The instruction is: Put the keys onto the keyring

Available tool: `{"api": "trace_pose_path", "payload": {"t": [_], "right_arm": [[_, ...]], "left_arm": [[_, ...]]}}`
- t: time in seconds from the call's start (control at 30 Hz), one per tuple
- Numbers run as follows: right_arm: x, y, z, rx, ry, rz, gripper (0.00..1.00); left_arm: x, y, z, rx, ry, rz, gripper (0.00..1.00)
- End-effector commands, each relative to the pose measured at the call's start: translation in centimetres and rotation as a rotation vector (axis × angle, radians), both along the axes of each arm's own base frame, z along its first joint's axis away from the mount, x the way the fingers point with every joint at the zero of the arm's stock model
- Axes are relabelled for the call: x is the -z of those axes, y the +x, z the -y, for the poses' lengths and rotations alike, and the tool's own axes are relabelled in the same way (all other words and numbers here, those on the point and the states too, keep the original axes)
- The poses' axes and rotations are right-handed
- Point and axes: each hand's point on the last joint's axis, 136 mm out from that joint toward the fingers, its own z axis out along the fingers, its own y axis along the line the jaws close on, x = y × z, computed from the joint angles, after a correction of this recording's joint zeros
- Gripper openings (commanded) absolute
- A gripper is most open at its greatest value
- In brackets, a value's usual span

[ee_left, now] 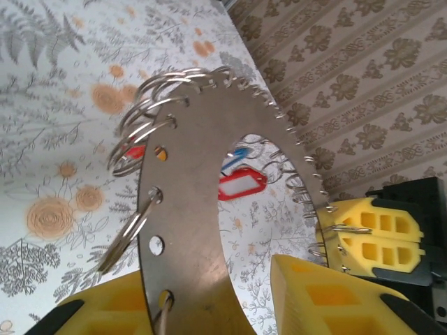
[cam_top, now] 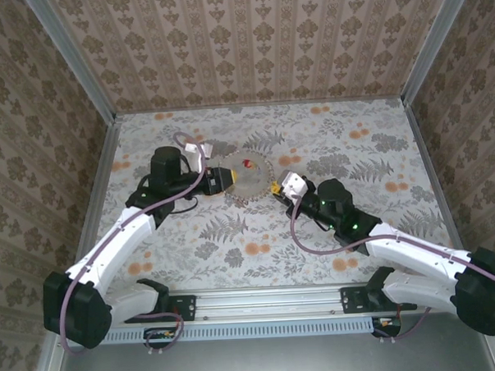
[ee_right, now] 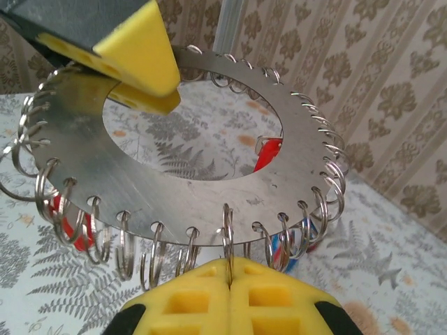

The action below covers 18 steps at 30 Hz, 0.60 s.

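Right gripper (ee_right: 229,279) pinched tight on one split ring (ee_right: 227,230) at the keyring (ee_right: 209,188) rim — left gripper (ee_left: 209,286) parted, straddling the opposite edge.

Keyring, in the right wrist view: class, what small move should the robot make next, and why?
Probably draw the left gripper back off the keyring. Its jaws straddle the plate with a gap on one side, so they look open, while the right gripper is shut on one split ring at the opposite edge and seems to steady it.
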Motion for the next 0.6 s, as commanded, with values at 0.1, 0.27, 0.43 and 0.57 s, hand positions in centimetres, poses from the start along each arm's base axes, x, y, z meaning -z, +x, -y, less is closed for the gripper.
{"api": "trace_pose_path", "payload": {"t": [0.1, 0.27, 0.43, 0.57], "right_arm": [[-0.3, 0.7, -0.3, -0.008, 0.078, -0.123, 0.0], [1.4, 1.0, -0.6, -0.025, 0.058, -0.21, 0.0], [3.8, 1.7, -0.4, -0.003, -0.017, -0.285, 0.0], [5.8, 2.2, 0.3, 0.033, -0.122, -0.31, 0.0]], "left_arm": [[2.3, 0.6, 0.3, -0.039, -0.031, -0.059, 0.42], [5.2, 0.8, 0.5, -0.065, -0.017, -0.117, 0.46], [8.6, 0.4, 0.8, -0.065, 0.053, -0.162, 0.52], [11.6, -0.1, 0.5, -0.09, 0.116, -0.204, 0.59]]}}
